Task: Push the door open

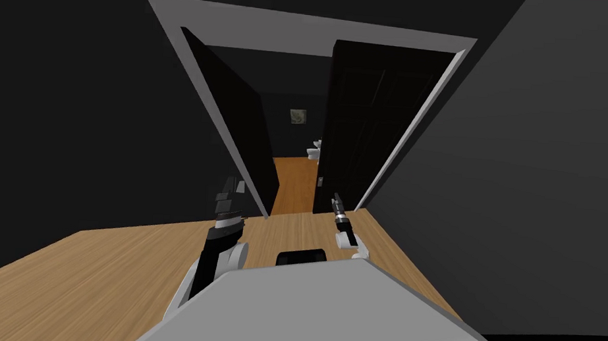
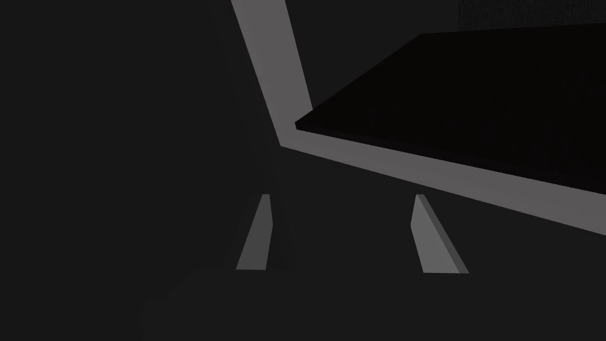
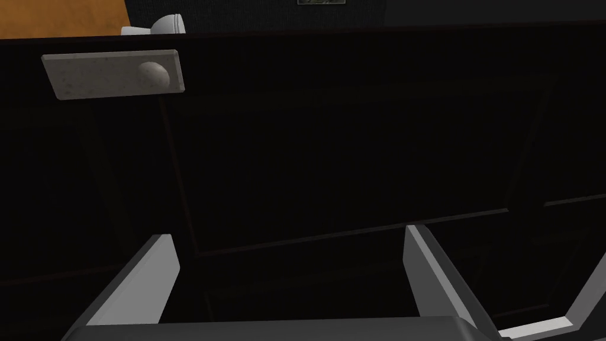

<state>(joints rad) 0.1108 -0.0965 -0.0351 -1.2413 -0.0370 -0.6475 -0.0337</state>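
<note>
Right gripper (image 3: 288, 234), fingers spread, faces the dark door (image 3: 355, 148) just ahead, standing ajar. It looks rigid, hinged, likely heavy: best pushed flat on the panel near the knob (image 3: 154, 73). Left gripper (image 2: 342, 195) spread too.

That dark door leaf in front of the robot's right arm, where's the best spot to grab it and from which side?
Grip the round knob on its grey plate, coming straight at the face of the door leaf. It seems the only part standing proud of the flat panel, and the open right end effector faces that side.
</note>
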